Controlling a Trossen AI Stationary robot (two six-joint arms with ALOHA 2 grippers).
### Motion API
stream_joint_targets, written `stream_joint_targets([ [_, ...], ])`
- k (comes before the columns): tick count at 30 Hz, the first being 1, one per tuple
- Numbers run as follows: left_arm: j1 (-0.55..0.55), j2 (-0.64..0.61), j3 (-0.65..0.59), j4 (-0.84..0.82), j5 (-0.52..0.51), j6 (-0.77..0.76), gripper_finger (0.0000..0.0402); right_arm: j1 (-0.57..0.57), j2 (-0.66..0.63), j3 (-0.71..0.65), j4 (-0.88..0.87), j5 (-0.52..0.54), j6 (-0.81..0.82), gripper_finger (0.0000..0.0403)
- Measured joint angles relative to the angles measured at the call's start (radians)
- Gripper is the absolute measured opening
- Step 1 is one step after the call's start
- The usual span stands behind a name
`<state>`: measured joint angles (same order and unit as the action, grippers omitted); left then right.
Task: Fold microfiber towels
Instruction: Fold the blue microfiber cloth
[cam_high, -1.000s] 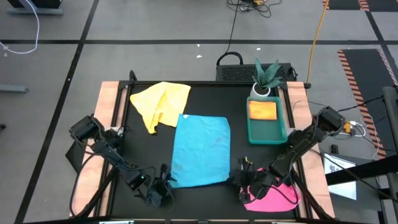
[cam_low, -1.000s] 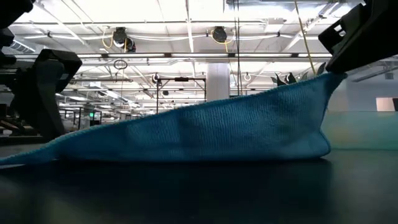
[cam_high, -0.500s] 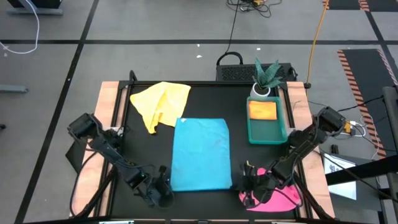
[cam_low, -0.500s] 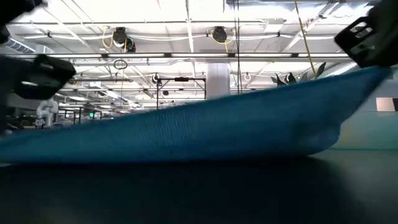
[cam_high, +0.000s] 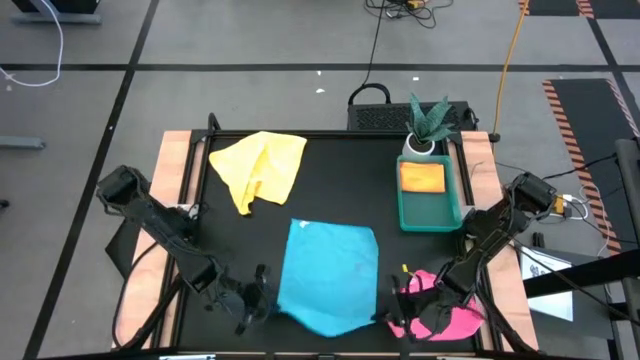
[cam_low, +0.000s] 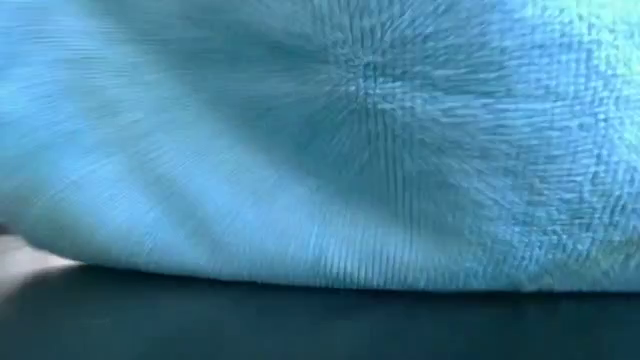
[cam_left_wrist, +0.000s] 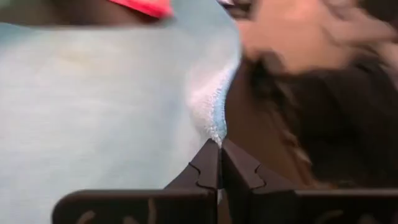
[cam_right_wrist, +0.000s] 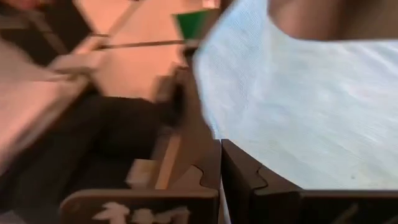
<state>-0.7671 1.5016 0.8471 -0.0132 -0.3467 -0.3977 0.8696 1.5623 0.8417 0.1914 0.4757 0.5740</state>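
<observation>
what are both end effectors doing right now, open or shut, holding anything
Left end effector: shut on the near left corner of the light blue towel.
Right end effector: shut on the light blue towel's near right corner.

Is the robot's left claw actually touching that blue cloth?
Touching. In the left wrist view the left gripper has its fingers shut on the edge of the blue cloth; the high view shows that gripper at the cloth's near left corner.
</observation>
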Motion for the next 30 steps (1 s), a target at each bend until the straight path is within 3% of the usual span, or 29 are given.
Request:
stream_joint_targets([
  [4, 0.056, -0.040, 0.000, -0.111, -0.080, 0.014, 0.0012, -0.004, -0.011, 0.000, -0.163, 0.132, 0.113, 0.0000],
  [8, 0.143, -0.044, -0.003, -0.227, -0.124, 0.026, 0.0007, -0.005, -0.055, 0.000, -0.335, 0.360, 0.249, 0.0000],
  [11, 0.223, -0.038, -0.021, -0.254, -0.162, 0.029, 0.0016, -0.028, -0.092, 0.000, -0.440, 0.448, 0.309, 0.0000],
  [19, 0.403, -0.038, -0.073, -0.252, -0.256, 0.063, 0.0010, -0.199, -0.105, -0.014, -0.548, 0.442, 0.320, 0.0000],
  [30, 0.525, -0.038, -0.192, -0.163, -0.259, 0.081, 0.0014, -0.355, -0.104, -0.120, -0.534, 0.394, 0.303, 0.0000],
])
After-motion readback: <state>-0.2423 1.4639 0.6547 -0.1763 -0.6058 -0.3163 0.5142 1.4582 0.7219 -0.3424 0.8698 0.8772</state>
